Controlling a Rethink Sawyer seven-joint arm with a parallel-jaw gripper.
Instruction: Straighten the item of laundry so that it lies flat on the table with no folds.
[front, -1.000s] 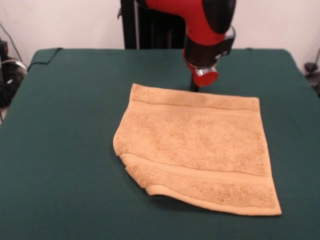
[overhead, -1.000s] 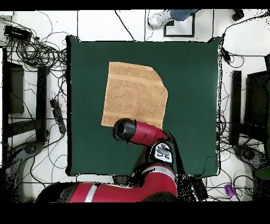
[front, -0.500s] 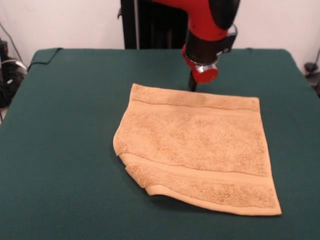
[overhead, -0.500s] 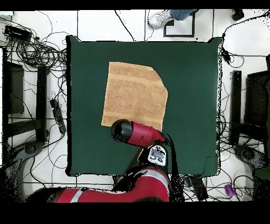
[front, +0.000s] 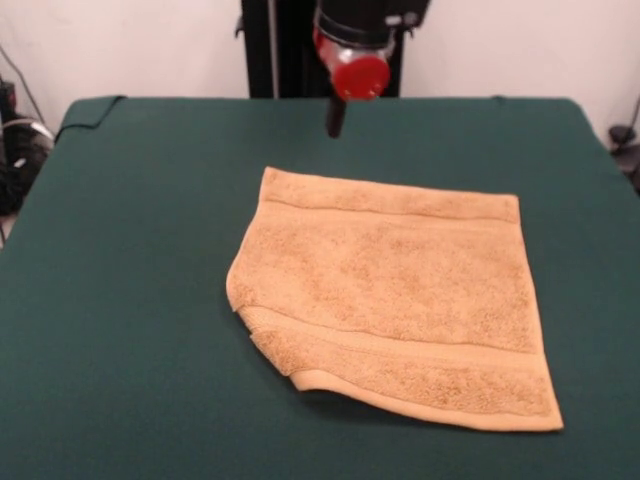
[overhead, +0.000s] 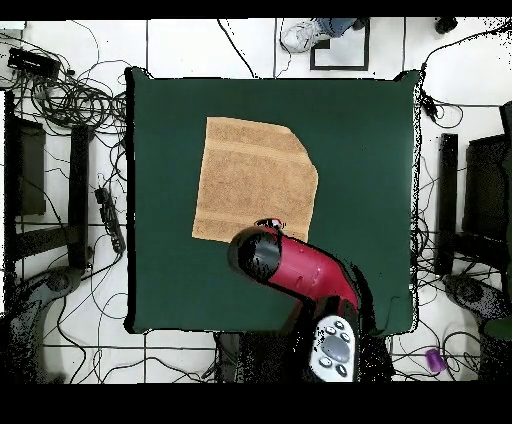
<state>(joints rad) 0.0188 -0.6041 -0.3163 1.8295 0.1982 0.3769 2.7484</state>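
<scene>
Above the far part of the worktop (front: 130, 250), clear of the cloth, hangs the gripper (front: 335, 118), seen from the front as a single dark tip poking out below the red round end of the arm (front: 358, 62). Whether it is released or clenched cannot be told from either view; nothing hangs from it. It sits above the towel's far edge, not touching the towel.

From overhead, the arm's red end covers most of the gripper and overlaps the towel's edge nearest the robot's base.

The towel (front: 400, 300) lies on the middle of the worktop, well inside every edge. In the front view its far edge and right edge run straight, with a woven border band along the far edge and another near the front edge. Its front left corner is folded under, so the left side slants inward and the outline reads as five-sided instead of square. The front edge near that fold lifts slightly off the green cloth, casting a thin shadow.

Cables (overhead: 70, 95) crowd the floor around the worktop in the overhead view.
</scene>
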